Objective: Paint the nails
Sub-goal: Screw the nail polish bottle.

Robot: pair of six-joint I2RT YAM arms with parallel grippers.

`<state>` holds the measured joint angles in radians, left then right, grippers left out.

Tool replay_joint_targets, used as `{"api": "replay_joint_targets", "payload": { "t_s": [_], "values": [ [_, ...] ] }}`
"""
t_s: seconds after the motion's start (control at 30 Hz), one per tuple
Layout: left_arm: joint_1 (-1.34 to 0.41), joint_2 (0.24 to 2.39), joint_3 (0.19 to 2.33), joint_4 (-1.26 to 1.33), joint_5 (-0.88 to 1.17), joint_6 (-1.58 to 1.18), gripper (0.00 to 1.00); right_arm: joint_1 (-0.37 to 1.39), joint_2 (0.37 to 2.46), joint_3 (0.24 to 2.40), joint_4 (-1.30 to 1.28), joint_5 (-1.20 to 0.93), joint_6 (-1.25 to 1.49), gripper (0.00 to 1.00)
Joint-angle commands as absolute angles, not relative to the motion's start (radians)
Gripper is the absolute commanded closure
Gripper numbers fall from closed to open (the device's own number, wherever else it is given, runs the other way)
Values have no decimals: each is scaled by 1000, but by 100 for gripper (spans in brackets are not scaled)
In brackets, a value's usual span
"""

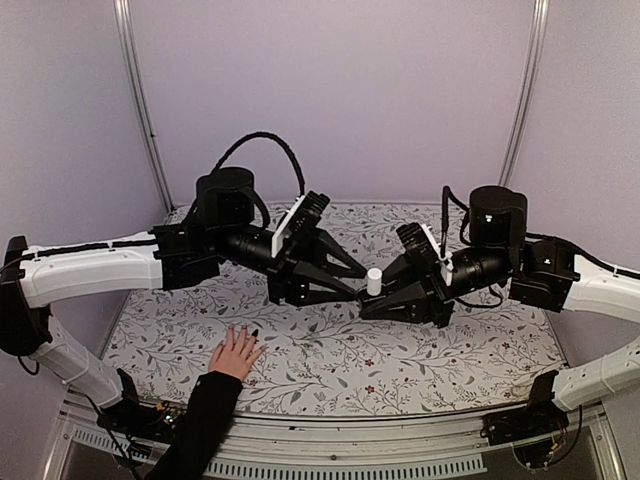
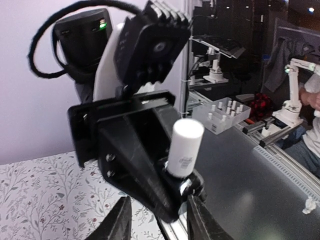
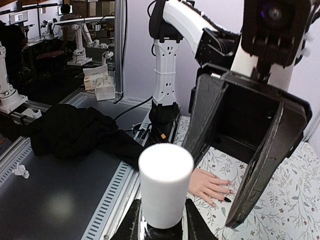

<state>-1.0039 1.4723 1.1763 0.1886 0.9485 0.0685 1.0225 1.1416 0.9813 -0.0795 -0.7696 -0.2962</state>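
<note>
Arm shells point(image 1: 90, 270): are showing white, rounded.
Joint housings point(image 1: 225, 195): are showing black, drum-shaped.
Cable point(image 1: 262, 136): is looping black, seemingly braided.
Left gripper point(image 1: 361, 283): is showing black wedge fingers.

Table point(image 1: 450, 360) with a white top, grey leaves and small red flowers all over. Flat on it, near the front left edge: a hand point(image 1: 236, 352), fingers spread, pointing away from the edge. Black sleeve point(image 1: 200, 420) across the front rim. Dark tip on one nail point(image 3: 227, 199).
</note>
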Motion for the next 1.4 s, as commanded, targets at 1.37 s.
{"api": "replay_joint_targets", "payload": {
  "t_s": [1.37],
  "values": [
    [-1068, 1484, 1100, 490, 203, -165, 74, 1045, 1219, 997, 43, -7, -152, 100]
  ]
}}
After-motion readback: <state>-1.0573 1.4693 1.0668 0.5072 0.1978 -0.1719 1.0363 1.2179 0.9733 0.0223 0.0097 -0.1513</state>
